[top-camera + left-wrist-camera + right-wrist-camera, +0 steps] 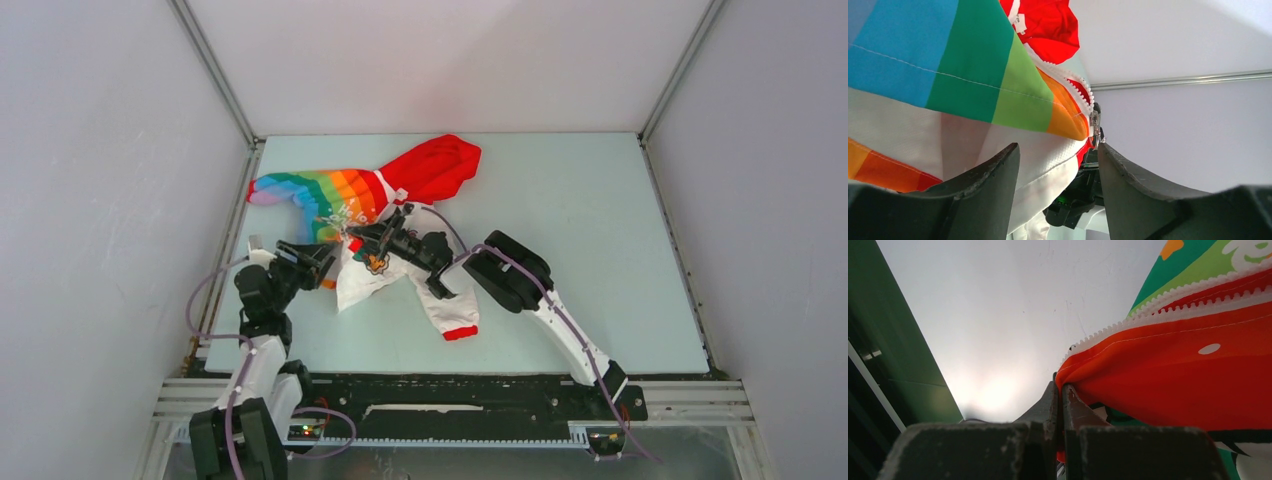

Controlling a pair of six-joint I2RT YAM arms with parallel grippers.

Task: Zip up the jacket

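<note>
I have the left gripper [318, 262] at the near-left edge of the jacket [330, 195], fingers parted wide with cloth lying loose between them. The right arm [560, 322] stretches in from the jacket's right side, and the right gripper [358, 238] is pinched tight on the zipper edge.

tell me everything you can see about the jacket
The jacket is a small, thin, shiny-fabric piece lying crumpled on the pale table: red hood farthest back, one rainbow-striped sleeve spread left, a white printed half with a red-cuffed sleeve trailing near. White plastic zip teeth end at a metal slider. The right claw is shut on an orange edge; the left claw stands open, fabric between its jaws.
</note>
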